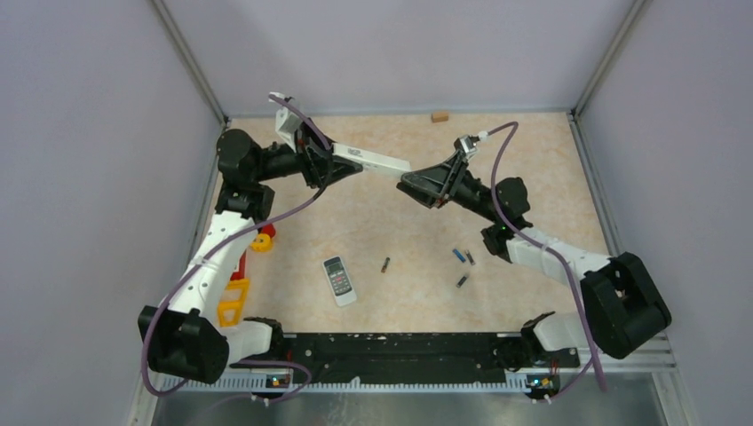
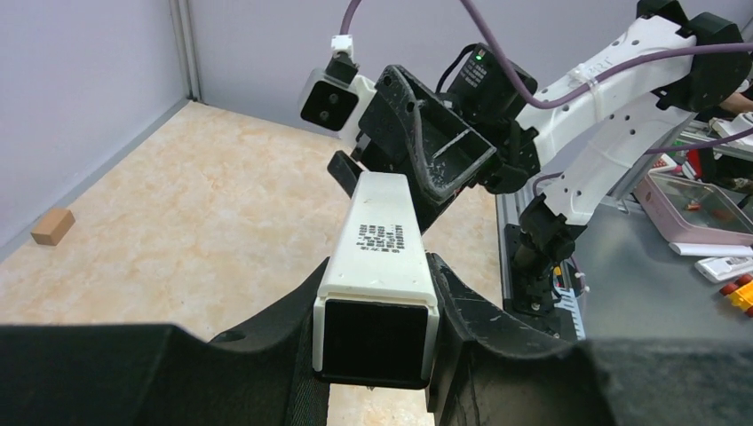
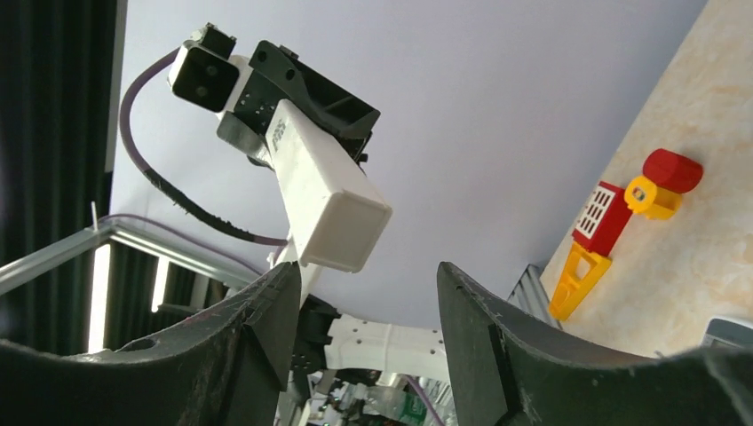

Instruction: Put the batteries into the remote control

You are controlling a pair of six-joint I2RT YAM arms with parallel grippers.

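Over the far side of the table (image 1: 533, 160), left gripper (image 1: 346, 161) clamps the white remote (image 1: 382, 162) mid-air; right gripper (image 1: 413, 182) gapes, empty, just off its free end. Four batteries (image 1: 385, 264) lie loose on the table near a second remote (image 1: 338, 280). Nothing loaded yet, by my read.

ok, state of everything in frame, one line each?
left gripper: shut on white remote
white remote: held aloft by one end
right gripper: open, empty, at the white remote's free end
batteries: four, lying loose, not loaded
small remote: lying flat, buttons up
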